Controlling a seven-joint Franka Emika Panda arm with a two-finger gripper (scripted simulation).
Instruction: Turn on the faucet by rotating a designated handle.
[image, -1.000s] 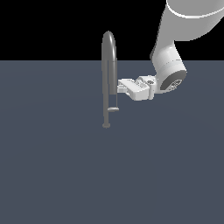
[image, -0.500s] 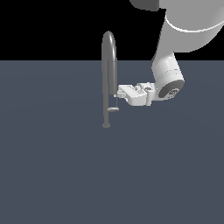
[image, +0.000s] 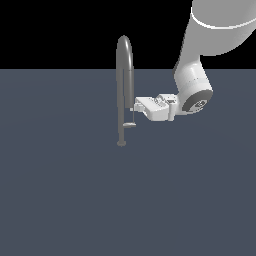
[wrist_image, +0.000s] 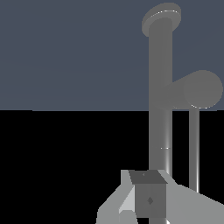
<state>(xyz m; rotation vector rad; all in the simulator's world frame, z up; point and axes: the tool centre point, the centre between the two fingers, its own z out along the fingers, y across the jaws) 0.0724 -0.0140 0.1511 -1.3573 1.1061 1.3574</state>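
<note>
The faucet (image: 125, 90) stands upright as a tall thin grey fixture with an arched top and a small round base. Its handle (image: 130, 125) is a short stub low on the stem. My gripper (image: 135, 106) lies sideways on the exterior view's right of the faucet, with its tips just short of the stem a little above the handle. In the wrist view the fingers (wrist_image: 148, 197) look shut with nothing between them. The faucet stem (wrist_image: 159, 96) runs straight ahead of them, and the handle (wrist_image: 199, 89) sticks out to one side.
A flat dark grey surface (image: 75, 190) stretches around the faucet. The white arm (image: 192, 90) comes down from the upper part of the exterior view's right.
My gripper has dropped lower along the faucet stem, toward the handle, and stays close to the stem. The handle shows no visible turn.
</note>
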